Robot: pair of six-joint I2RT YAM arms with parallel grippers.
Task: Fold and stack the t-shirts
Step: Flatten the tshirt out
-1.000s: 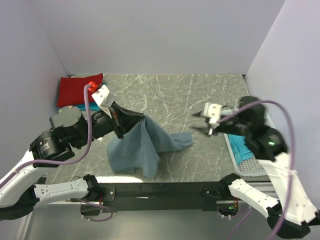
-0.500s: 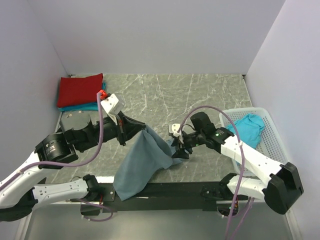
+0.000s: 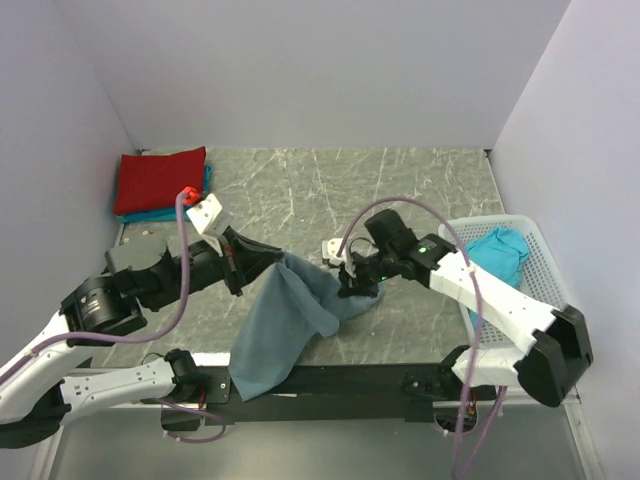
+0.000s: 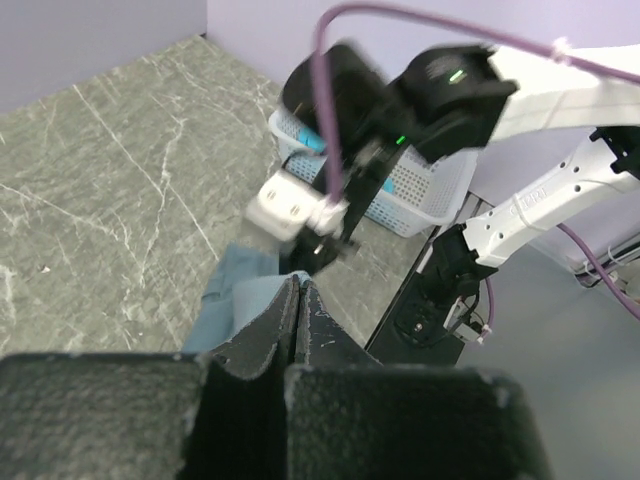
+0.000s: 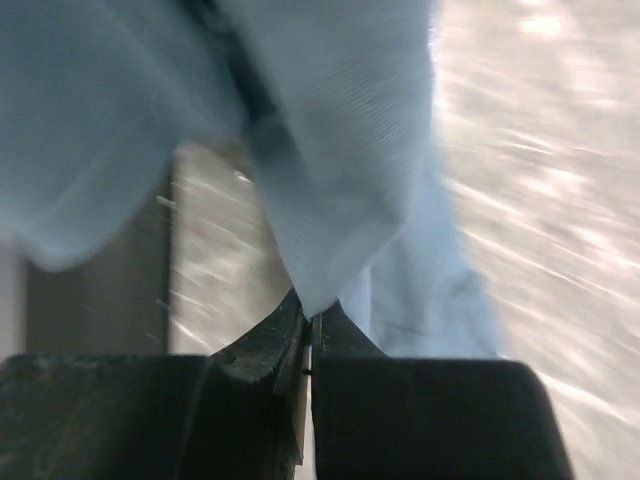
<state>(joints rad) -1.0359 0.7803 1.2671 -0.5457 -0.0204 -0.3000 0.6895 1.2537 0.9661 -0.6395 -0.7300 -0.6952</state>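
Slate-blue t-shirt (image 3: 285,320) at the bench's (image 3: 400,190) near edge, lower part draped over that edge, upper part lifted off the surface. Left jaws together, clamped on its upper left fold. Right jaws together, pinching its right-hand edge. White basket (image 3: 530,285) at the right edge, teal t-shirt (image 3: 497,255) inside. Red t-shirt (image 3: 160,180) folded in the far left corner, lying on a second teal t-shirt (image 3: 180,213).

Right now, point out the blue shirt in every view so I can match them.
Top external: blue shirt at centre, reaching down past the near edge.
Left wrist: blue shirt at lower left.
Right wrist: blue shirt fills the upper left and centre.
Shared landmark: the marble table.
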